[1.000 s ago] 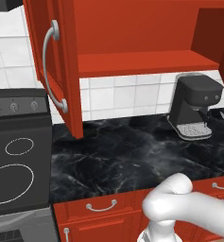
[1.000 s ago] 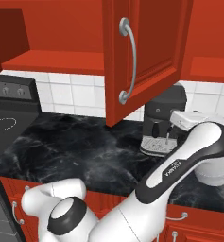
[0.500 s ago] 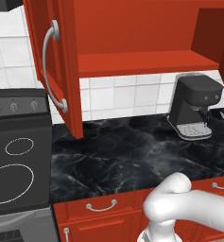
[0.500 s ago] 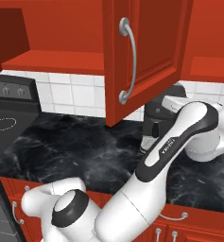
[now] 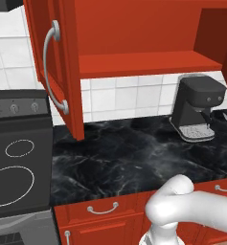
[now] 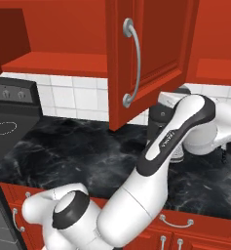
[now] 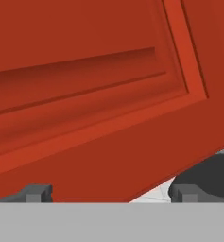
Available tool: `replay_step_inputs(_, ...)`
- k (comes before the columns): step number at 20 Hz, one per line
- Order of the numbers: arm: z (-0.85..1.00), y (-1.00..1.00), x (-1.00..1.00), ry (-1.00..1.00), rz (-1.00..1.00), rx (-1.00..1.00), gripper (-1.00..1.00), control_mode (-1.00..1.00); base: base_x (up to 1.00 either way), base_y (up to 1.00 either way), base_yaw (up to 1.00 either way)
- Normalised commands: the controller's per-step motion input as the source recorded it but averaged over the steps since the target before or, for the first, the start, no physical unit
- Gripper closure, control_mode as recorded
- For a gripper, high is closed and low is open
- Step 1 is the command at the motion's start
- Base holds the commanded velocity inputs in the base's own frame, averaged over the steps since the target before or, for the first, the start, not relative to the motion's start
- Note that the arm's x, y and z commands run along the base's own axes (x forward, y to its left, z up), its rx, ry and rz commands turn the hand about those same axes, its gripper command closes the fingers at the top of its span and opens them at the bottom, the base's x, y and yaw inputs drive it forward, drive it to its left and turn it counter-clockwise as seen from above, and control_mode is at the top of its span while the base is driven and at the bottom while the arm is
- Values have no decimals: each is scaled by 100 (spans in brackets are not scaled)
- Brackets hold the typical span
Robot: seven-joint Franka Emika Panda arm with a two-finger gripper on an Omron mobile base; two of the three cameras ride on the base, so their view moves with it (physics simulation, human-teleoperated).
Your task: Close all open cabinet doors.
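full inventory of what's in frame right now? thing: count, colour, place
open cabinet door: 1, glossy red with silver bar handle, swung out over the counter's left end, by the stove
second open cabinet door: 1, red with silver bar handle, swung out in front of the coffee machine in the right base view; panel close-up in the hand view
cabinet shelf: 1, red, exposed inside the wall cabinet
coffee machine: 1, dark grey, back right of the counter
counter: 1, black marble
stove: 1, black, left of the counter
drawer fronts: red, silver handles, below the counter
wall tiles: white, behind the counter
arm: 1, white, reaching right
fingers: 2, dark, spread apart, near the door
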Motion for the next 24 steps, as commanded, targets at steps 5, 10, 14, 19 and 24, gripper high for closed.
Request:
replay_step_inputs(5, 0, 66, 0, 0, 0, 0, -100, -100, 0, 0, 0)
replay_step_inputs(10, 0, 75, 3, 2, 0, 0, -100, -100, 0, 0, 0)
replay_step_inputs(14, 0, 65, 17, 1, 0, 0, -100, -100, 0, 0, 0)
replay_step_inputs(19, 4, 52, 38, 4, -2, 2, -100, -100, 0, 0, 0)
replay_step_inputs(24, 9, 37, 62, 9, -14, 2, -100, -100, 0, 0, 0)
